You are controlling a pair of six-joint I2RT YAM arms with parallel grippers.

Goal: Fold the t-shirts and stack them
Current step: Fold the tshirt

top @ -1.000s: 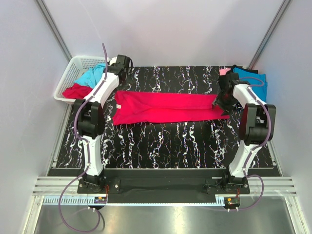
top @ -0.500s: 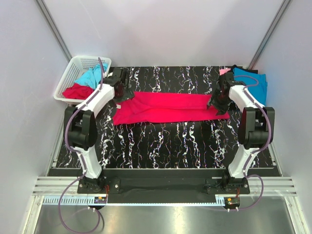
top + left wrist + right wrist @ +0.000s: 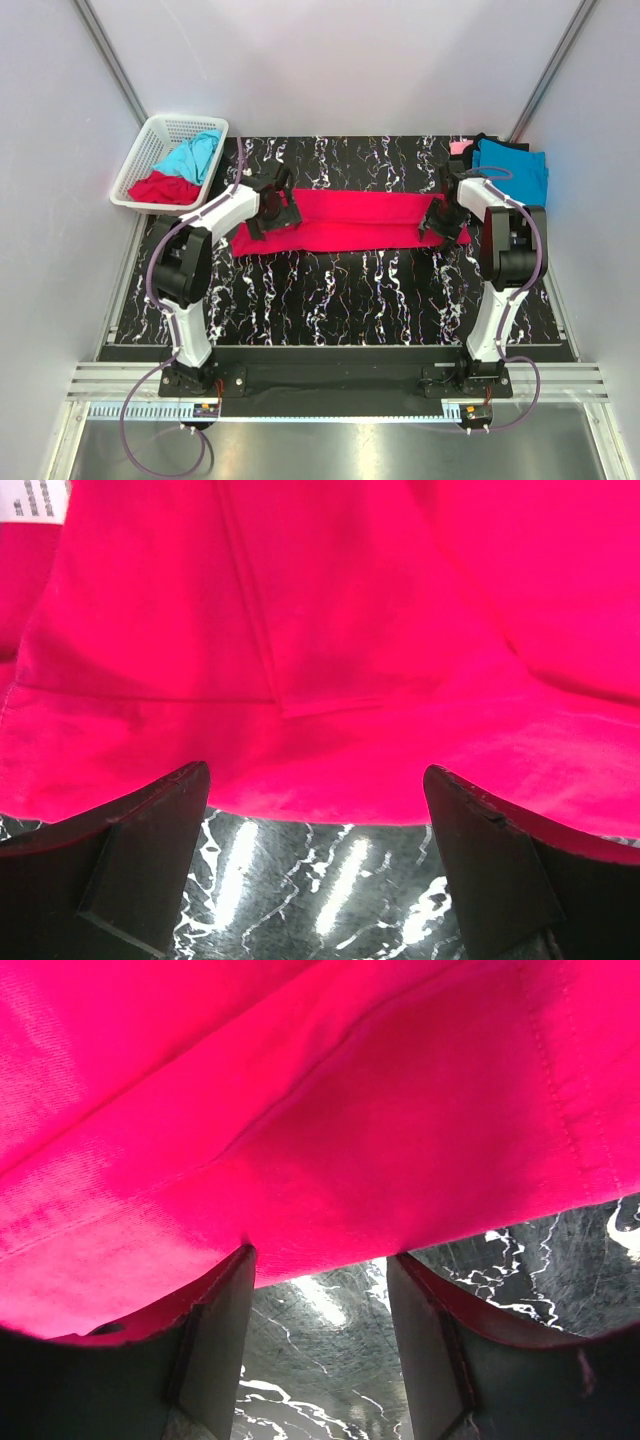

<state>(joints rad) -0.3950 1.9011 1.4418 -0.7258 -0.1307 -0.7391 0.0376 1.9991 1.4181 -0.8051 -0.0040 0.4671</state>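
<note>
Low down, the left gripper had its fingers spread wide at the near hem of the crimson t-shirt, with the marbled table showing between them. The right gripper was likewise parted with nothing pinched, its tips at the shirt's near edge, toward the right end. The shirt lay flat as a long folded band across mid-table, spanning from one gripper to the other. Far right corner: a turquoise t-shirt topped a pile, pink cloth and black cloth peeping out behind. Far left: a white basket held a crumpled turquoise shirt and a crumpled red shirt.
</note>
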